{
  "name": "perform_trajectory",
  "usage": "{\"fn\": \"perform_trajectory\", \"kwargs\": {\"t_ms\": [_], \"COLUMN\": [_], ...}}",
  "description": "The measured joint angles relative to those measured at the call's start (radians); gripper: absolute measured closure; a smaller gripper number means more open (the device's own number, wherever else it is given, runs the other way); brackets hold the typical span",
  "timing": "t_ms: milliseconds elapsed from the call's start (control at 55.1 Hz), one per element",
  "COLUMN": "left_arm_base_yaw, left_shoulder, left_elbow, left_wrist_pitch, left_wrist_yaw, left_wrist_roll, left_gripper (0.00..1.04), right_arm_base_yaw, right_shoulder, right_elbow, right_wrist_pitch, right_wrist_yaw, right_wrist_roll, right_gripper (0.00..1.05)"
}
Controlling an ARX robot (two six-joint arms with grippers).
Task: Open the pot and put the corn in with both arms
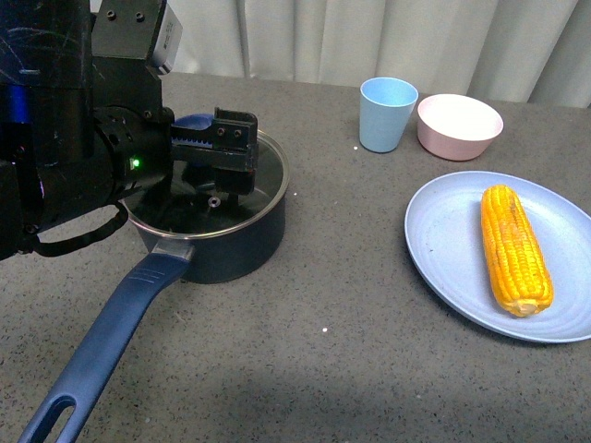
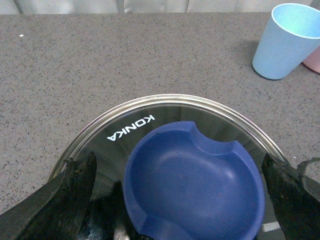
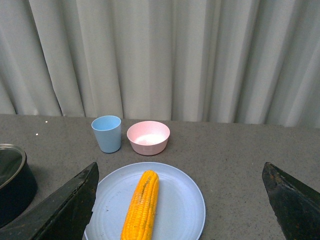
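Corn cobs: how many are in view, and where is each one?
1. The corn cob lies on the pale blue plate, right of the pot in the front view. The lid is on the pot, so another might hide inside.

The only lettering that can be read is the brand name "KONKA" (image 2: 131, 128), printed in white capital letters on the glass lid (image 2: 210, 115) of the pot (image 1: 235, 249). In the left wrist view it stands just beside the lid's blue knob (image 2: 195, 182), between that knob and the lid's steel rim (image 2: 172, 98), following the rim's curve. The letters are sharp and complete.
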Motion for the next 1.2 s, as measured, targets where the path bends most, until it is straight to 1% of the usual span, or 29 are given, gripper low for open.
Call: {"fn": "perform_trajectory", "kwargs": {"t_ms": [36,181,254,544,689,744,798,889,925,1070,1197], "left_arm_base_yaw": [0.000,-0.001,-0.003,-0.002,0.031,0.058,0.104,0.228,0.262,0.354,0.389], "left_shoulder": [0.000,0.000,0.000,-0.075,-0.167,-0.180,-0.173,-0.106,-0.081,-0.009,0.041], "left_elbow": [0.000,0.000,0.000,-0.014,-0.014,-0.008,0.004,0.035,0.043,0.074,0.095], "left_wrist_pitch": [0.000,-0.002,0.001,-0.032,-0.054,-0.050,-0.044,-0.027,-0.016,-0.008,-0.008], "left_wrist_yaw": [0.000,0.003,-0.005,-0.008,0.000,0.000,-0.002,-0.005,-0.004,-0.005,-0.003], "left_wrist_roll": [0.001,0.006,0.011,-0.001,-0.031,-0.034,-0.034,-0.013,0.002,0.021,0.029], "left_gripper": [0.10,0.33,0.40,0.41,0.41,0.41,0.41,0.41,0.41,0.41,0.41], "right_arm_base_yaw": [0.000,0.000,0.000,0.000,0.000,0.000,0.000,0.000,0.000,0.000,0.000], "right_shoulder": [0.000,0.000,0.000,0.000,0.000,0.000,0.000,0.000,0.000,0.000,0.000], "right_elbow": [0.000,0.000,0.000,0.000,0.000,0.000,0.000,0.000,0.000,0.000,0.000], "right_wrist_pitch": [0.000,0.000,0.000,0.000,0.000,0.000,0.000,0.000,0.000,0.000,0.000], "right_wrist_yaw": [0.000,0.000,0.000,0.000,0.000,0.000,0.000,0.000,0.000,0.000,0.000], "right_wrist_roll": [0.000,0.000,0.000,0.000,0.000,0.000,0.000,0.000,0.000,0.000,0.000], "right_gripper": [0.09,0.09,0.09,0.09,0.09,0.09,0.09,0.09,0.09,0.09,0.09]}}
